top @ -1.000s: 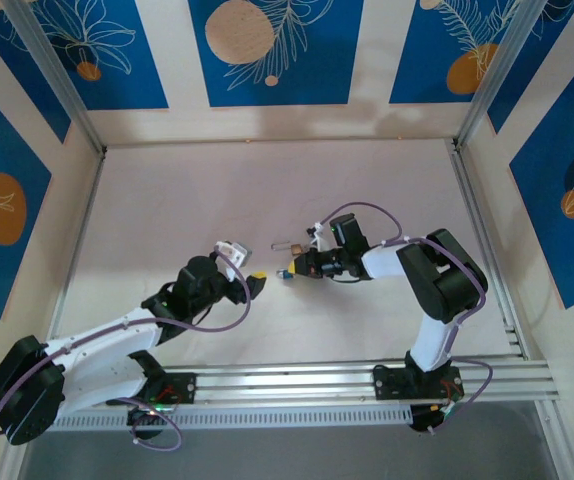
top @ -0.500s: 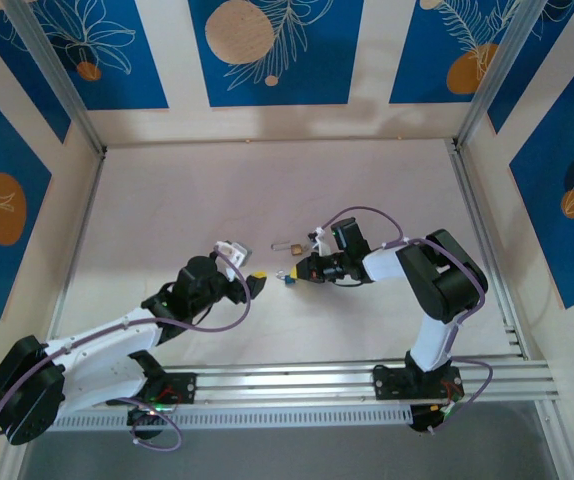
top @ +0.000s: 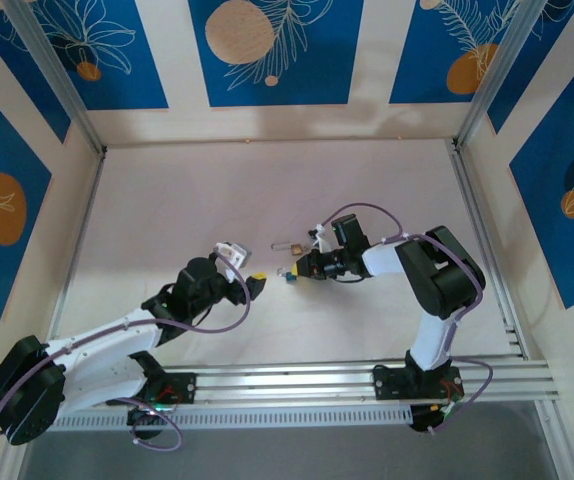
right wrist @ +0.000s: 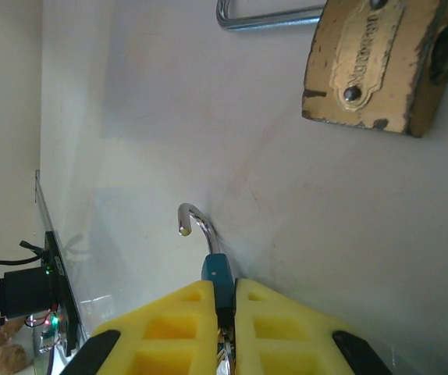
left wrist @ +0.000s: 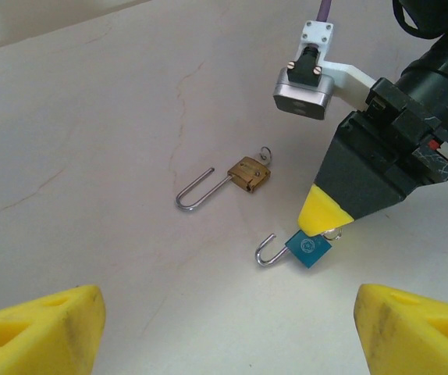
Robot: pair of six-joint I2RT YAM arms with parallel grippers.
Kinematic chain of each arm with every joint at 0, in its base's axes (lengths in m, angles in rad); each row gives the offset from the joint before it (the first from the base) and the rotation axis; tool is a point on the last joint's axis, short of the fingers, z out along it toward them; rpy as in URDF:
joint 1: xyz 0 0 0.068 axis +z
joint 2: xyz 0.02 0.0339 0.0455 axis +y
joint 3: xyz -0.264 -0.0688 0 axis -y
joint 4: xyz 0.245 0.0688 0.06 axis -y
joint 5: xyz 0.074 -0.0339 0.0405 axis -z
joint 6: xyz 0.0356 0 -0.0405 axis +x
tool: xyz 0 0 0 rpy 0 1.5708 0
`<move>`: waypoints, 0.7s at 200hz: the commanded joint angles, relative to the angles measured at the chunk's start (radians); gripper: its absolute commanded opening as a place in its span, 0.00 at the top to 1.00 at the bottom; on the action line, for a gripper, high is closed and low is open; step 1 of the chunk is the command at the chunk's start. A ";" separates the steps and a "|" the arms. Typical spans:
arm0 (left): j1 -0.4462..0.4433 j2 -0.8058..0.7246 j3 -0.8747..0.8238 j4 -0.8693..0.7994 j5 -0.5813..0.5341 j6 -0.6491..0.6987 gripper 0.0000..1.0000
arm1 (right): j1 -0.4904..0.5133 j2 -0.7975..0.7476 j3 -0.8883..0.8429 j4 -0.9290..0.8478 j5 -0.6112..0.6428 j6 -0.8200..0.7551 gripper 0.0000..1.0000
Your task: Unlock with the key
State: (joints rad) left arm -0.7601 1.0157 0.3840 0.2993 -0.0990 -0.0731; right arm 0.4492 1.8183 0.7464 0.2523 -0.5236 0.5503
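We see a pale table (left wrist: 91, 117) marked with faint hairline cracks. A brass padlock (left wrist: 248, 173) lies flat on it, shackle open. Near it is a blue padlock (left wrist: 308, 250), shackle open, low against the surface.

Black-and-white arms (top: 97, 348) trailing purple cables (left wrist: 326, 8) — jaws padded in yellow foam, silver wrist camera (left wrist: 304, 92).

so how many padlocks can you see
2. A brass padlock lies free on the table, its shackle swung open. A smaller blue padlock beside it is pinched in the right claw. No others seem hidden.
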 commanded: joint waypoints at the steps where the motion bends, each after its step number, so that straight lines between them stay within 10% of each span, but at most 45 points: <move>1: 0.010 -0.005 0.000 0.009 -0.002 0.000 0.17 | -0.010 0.028 0.006 -0.072 0.035 -0.027 0.85; 140: 0.010 -0.043 -0.004 -0.012 -0.007 -0.002 0.17 | -0.036 -0.013 0.022 -0.115 0.073 -0.023 0.68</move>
State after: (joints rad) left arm -0.7601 0.9928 0.3840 0.2962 -0.0990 -0.0731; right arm 0.4381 1.8153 0.7601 0.2142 -0.5312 0.5442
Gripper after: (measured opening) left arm 0.830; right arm 0.307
